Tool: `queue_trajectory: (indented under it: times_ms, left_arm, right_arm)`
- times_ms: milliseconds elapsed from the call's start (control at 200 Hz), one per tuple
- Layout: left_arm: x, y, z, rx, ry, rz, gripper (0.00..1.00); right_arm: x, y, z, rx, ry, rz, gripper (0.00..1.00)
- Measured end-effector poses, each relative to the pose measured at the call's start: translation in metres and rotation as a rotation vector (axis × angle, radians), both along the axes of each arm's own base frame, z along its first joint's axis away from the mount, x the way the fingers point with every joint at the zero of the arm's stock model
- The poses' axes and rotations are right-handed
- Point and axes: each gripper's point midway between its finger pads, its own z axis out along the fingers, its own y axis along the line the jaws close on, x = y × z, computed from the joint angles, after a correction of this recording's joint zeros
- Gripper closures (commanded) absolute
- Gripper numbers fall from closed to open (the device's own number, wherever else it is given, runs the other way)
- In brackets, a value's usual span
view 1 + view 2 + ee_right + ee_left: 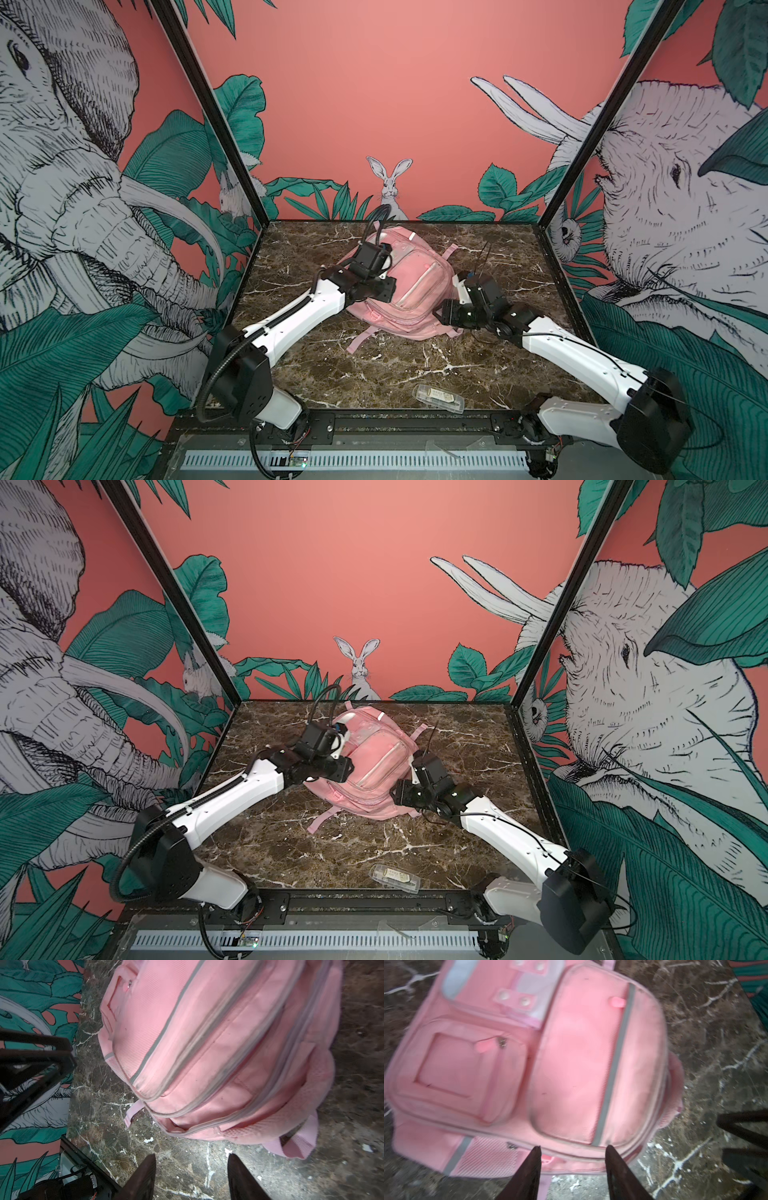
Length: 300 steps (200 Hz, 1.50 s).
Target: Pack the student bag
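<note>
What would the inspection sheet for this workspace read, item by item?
Surface: dark marble-pattern tabletop with white veins.
Job's things: pink student bag lying front up toward the back, straps splayed.
Clutter: small clear plastic case near the front edge, apart from the bag.
Grippers: left gripper open over the bag's edge, holding nothing; right gripper open over bare tabletop beside the bag, holding nothing.
Cables: black corrugated conduit looping at the left arm; thin black cable on the right arm.
Surroundings: jungle mural walls with elephants and rabbits.

Dark marble table [374, 365], student bag [409, 286] mid-back, clear case [438, 399] near front.
</note>
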Motion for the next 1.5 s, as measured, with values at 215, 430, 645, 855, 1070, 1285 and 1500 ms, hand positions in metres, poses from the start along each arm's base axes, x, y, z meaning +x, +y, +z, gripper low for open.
queue_trajectory:
  times_ms: [215, 430, 645, 855, 1070, 1285, 1500]
  left_arm:
    - [0.002, 0.076, -0.034, -0.035, 0.067, 0.228, 0.50]
    - [0.002, 0.126, -0.067, -0.123, 0.153, 0.421, 0.45]
    - [0.015, 0.138, -0.082, -0.170, 0.182, 0.483, 0.43]
    - [0.024, 0.125, -0.115, -0.201, 0.257, 0.454, 0.44]
    - [0.026, 0.118, -0.133, -0.219, 0.306, 0.433, 0.55]
    - [0.030, 0.111, -0.130, -0.265, 0.286, 0.413, 0.81]
    - [0.023, 0.106, -0.132, -0.313, 0.293, 0.403, 0.92]
  right_arm:
    - [-0.007, 0.058, -0.003, -0.012, -0.016, 0.126, 0.55]
    - [-0.017, 0.118, -0.008, -0.020, -0.032, 0.244, 0.55]
    - [-0.023, 0.155, -0.030, -0.032, -0.005, 0.308, 0.50]
    - [-0.020, 0.161, -0.058, -0.088, 0.030, 0.314, 0.49]
    - [-0.007, 0.157, -0.053, -0.131, -0.011, 0.285, 0.45]
    - [0.006, 0.139, -0.061, -0.171, 0.000, 0.235, 0.44]
    - [0.014, 0.127, -0.064, -0.202, 0.005, 0.225, 0.49]
